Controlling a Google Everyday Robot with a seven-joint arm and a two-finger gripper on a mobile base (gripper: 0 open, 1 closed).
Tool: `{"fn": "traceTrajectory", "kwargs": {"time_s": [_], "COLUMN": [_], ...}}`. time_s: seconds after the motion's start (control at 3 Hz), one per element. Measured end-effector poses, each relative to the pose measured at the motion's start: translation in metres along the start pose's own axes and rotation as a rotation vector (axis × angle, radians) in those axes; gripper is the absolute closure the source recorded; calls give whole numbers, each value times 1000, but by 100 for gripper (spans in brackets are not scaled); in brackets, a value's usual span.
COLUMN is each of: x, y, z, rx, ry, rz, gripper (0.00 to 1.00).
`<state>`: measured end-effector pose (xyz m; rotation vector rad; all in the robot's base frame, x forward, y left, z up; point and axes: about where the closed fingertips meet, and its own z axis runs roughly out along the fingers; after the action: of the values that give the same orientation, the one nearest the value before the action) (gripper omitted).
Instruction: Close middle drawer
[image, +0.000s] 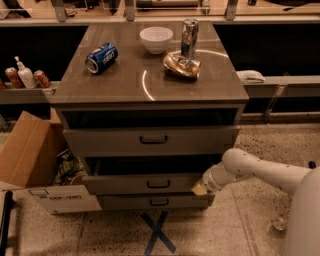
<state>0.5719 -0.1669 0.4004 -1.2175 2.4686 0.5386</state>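
Observation:
The middle drawer (145, 184) is the second grey-brown front of the cabinet, with a small dark pull handle (158, 184). It stands partly out, with a dark gap showing above its front. My gripper (200, 188) is at the end of the white arm (260, 170) that reaches in from the right. It rests against the right end of the middle drawer's front. The uppermost drawer (150, 141) also stands a little out. The lowest drawer (155, 202) sits further in, below.
On the cabinet top (125, 80) lie a blue can (101, 57), a white bowl (156, 39), a tall silver can (189, 37) and a crumpled bag (181, 65). An open cardboard box (30, 155) stands at the left. A blue tape X (157, 232) marks the floor.

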Motion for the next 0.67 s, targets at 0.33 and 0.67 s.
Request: {"fn": "traceTrajectory", "kwargs": {"time_s": [0.33,0.67], "x": [-17,-36], "y": [-12,-12], "z": [1,-8], "rx": [26,45], "ry": [3,7], "rz": [-8,-9], "gripper": [100,100]}}
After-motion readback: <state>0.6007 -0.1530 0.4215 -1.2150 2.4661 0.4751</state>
